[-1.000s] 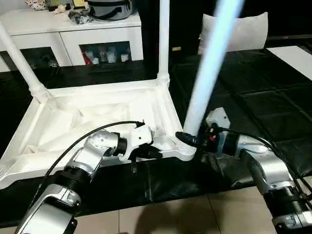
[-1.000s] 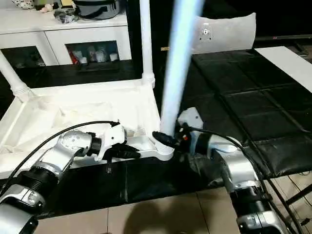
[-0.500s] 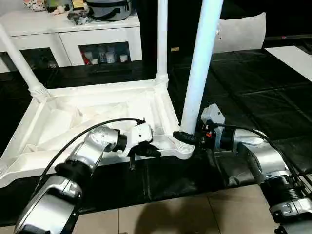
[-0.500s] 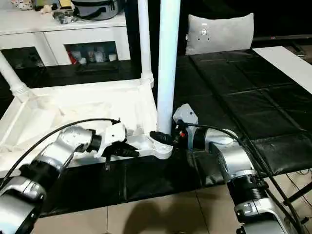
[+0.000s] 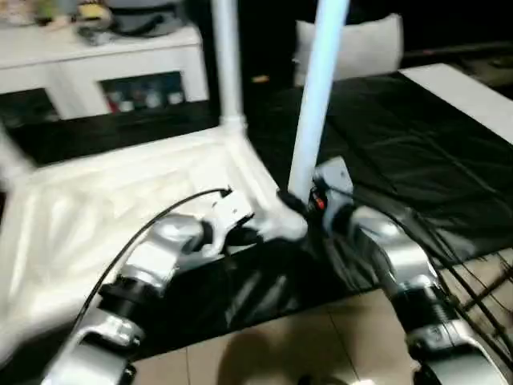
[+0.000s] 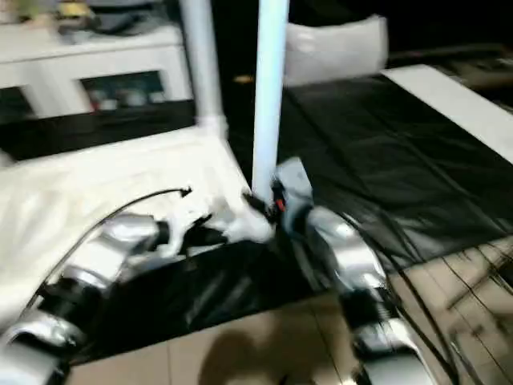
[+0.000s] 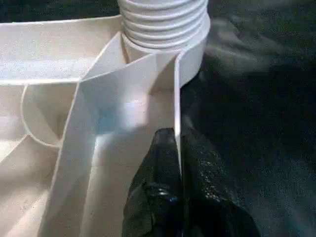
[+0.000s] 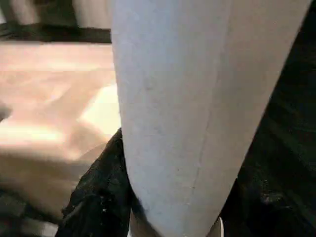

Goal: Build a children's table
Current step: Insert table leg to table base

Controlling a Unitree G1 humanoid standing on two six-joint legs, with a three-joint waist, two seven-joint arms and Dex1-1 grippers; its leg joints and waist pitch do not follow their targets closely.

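On the black mat (image 5: 417,136), the table top (image 5: 104,200) lies upside down, ribs up, its near edge close to the mat's front border by the tiled floor (image 5: 304,345). The right gripper (image 5: 290,200) is clamped around the leg (image 5: 317,96) low down, just above the near corner socket (image 5: 284,228); in the right wrist view the black fingers (image 8: 98,192) hug either side of the pale shaft (image 8: 187,98), spread about as wide as the leg is thick. The leg stands roughly upright, leaning a touch. In the left wrist view its threaded foot (image 7: 165,22) sits in the socket collar.

Over on the left, the left gripper (image 5: 255,236) is pinched tight on the top's thin near rim (image 7: 177,98), one finger (image 7: 158,168) inside the wall and the other outside against the mat, just beside that same corner.

A second leg (image 5: 227,56) stands upright in the far corner socket, behind the first. Part of another leg (image 5: 12,156) shows at the far left corner, blurred. Behind the mat sits a white cabinet (image 5: 96,56) with clutter on top, and a pale cushion (image 5: 361,44) lies behind the held leg.
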